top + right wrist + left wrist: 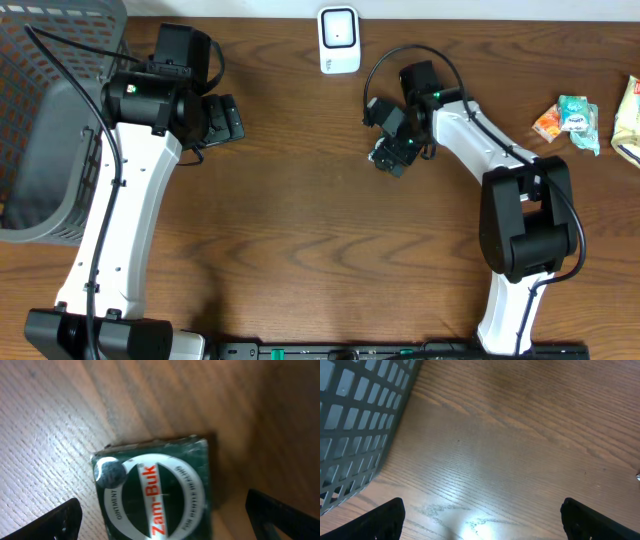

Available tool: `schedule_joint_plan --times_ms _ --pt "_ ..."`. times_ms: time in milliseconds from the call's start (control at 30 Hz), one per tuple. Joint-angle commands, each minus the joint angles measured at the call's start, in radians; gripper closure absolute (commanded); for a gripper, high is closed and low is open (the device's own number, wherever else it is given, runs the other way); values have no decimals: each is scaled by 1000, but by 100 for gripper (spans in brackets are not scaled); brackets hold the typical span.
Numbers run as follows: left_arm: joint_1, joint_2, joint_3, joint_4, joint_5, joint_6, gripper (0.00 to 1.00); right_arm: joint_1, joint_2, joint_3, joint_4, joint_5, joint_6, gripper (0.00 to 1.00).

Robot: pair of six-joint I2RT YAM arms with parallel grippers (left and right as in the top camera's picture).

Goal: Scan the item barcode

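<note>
Wood-grain counter (300,230), grey basket (50,120) at left edge; right gripper (390,157) hangs spread over a green ointment box (155,485), left gripper (230,118) likewise spread.

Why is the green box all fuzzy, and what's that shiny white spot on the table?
Right wrist view: the green box sits very close to the camera, so its lettering blurs; shadow darkens the table at right. Left wrist view: the white spot is light glaring off the table near the bottom edge. Overhead view: sharp, evenly lit.
</note>
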Motion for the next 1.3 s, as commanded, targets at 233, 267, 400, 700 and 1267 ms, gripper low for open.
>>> schedule_joint_plan --times_ms 233,267,400,700,1267 --pt "3 -7 9 -3 -13 10 2 11 8 -29 2 -108 98 37" --pt "3 -7 9 -3 -13 10 2 12 8 -29 -1 -133 119 37" --pt "3 -7 9 -3 -13 10 2 29 8 -29 -26 -181 227 37" --pt "3 -7 9 -3 -13 10 2 108 8 -29 -57 -67 261 25" --pt "3 -7 9 -3 -13 10 2 124 9 -87 -43 106 257 32"
